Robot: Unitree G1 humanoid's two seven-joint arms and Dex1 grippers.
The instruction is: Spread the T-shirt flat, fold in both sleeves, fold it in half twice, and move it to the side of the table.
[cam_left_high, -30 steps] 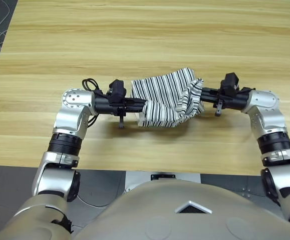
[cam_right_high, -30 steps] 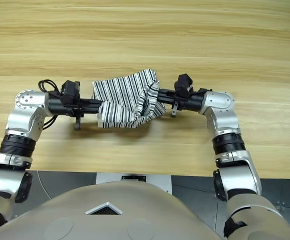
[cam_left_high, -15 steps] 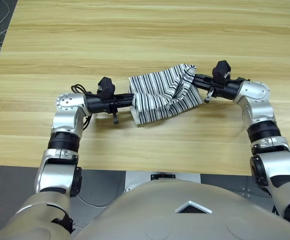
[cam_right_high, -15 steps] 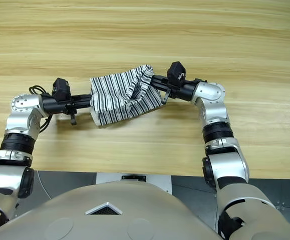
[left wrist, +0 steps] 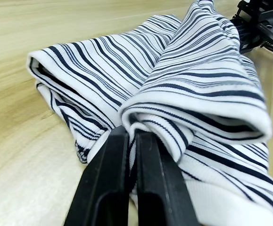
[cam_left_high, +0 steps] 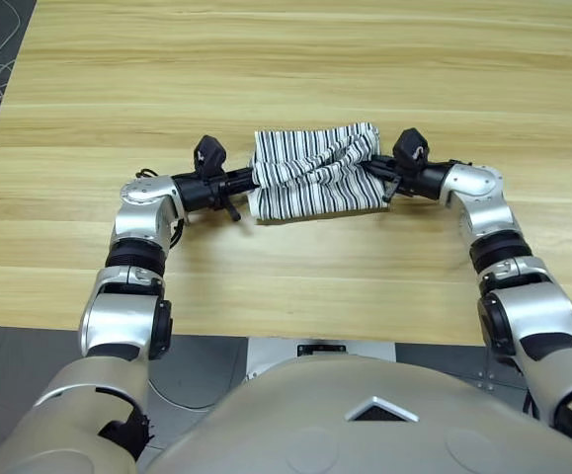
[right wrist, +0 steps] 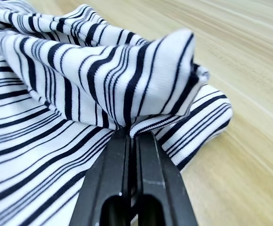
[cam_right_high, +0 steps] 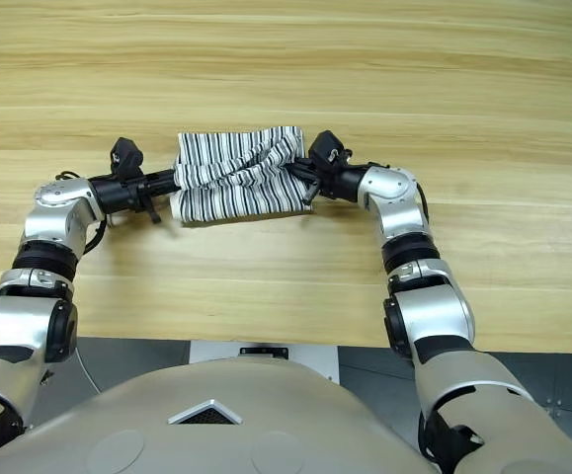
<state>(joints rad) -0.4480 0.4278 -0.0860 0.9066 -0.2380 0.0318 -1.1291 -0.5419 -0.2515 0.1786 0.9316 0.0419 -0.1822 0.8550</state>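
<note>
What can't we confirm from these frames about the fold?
T-shirt: sleeves and fold count, both eye views; bunched top layers cover them.
Left end effector: fingertips, left wrist view; buried in cloth.
Right end effector: fingertips, right wrist view; under a striped fold.
Table: far edge, cut off at eye views' top.

The T-shirt (cam_left_high: pixel 315 188) is white with black stripes

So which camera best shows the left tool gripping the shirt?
The left wrist view: close up, the left tool is shut on a T-shirt fold. The eye views show it small, at the shirt's edge; the right wrist view shows the right tool.
</note>
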